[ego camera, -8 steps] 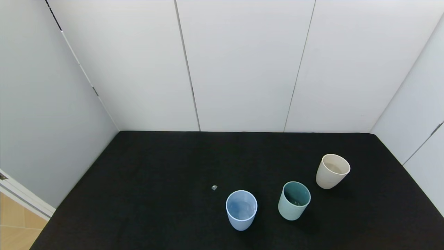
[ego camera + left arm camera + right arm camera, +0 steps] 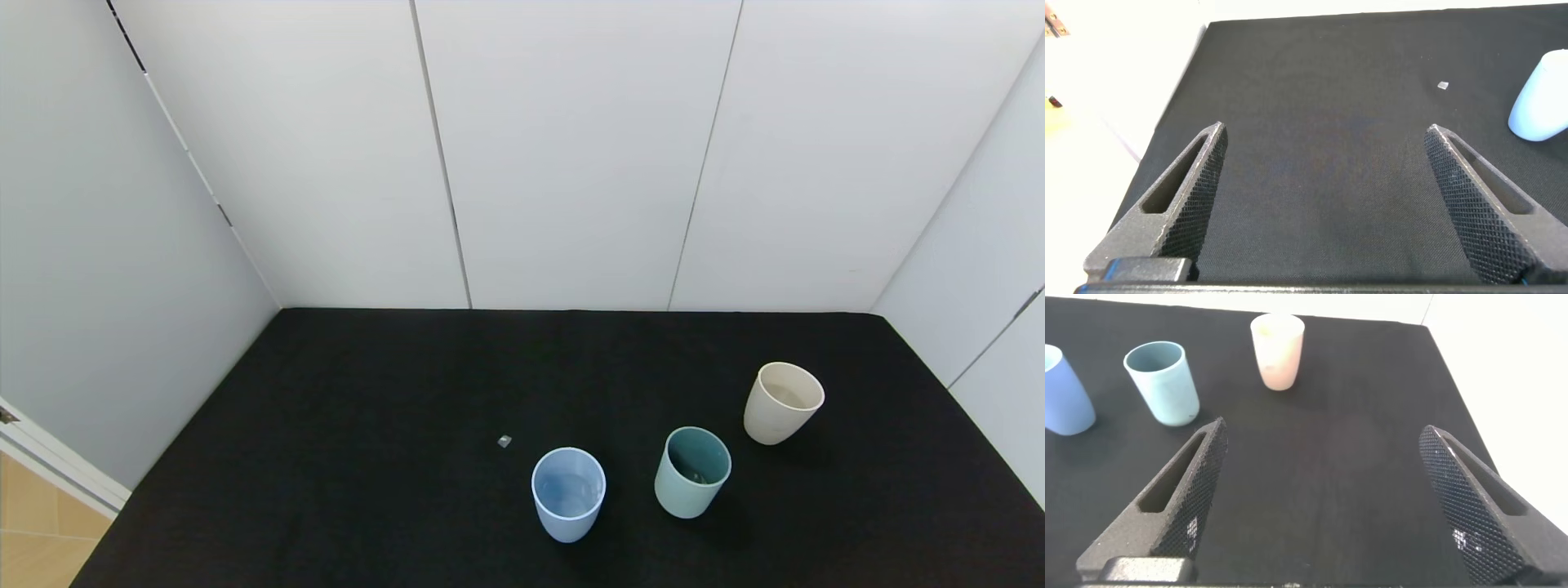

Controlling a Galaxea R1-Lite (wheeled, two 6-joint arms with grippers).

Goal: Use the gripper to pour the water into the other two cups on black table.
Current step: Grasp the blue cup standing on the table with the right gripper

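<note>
Nothing has changed since half a second ago: the blue cup (image 2: 568,493), the mint cup (image 2: 692,471) and the cream cup (image 2: 782,402) stand upright exactly where they were on the black table (image 2: 343,457); judged from that, the task has not begun and no cup has been grasped.

Landmark, the blue cup: the water (image 2: 569,487) sits inside it, faintly visible; mint cup just beside it toward the robot's right; cream cup beyond the mint one, farther right and farther back; a small grey speck (image 2: 504,441) near the blue cup, toward the left and back.

Neither arm shows in the head view; left gripper (image 2: 1327,192) hangs well above bare cloth on the near left of the blue cup, fingers spread wide, holding nothing; right gripper (image 2: 1327,494) likewise spread and empty, well above the cloth to the right of the blue cup, facing all three cups.

Likely next: one gripper closes in on the blue cup.
</note>
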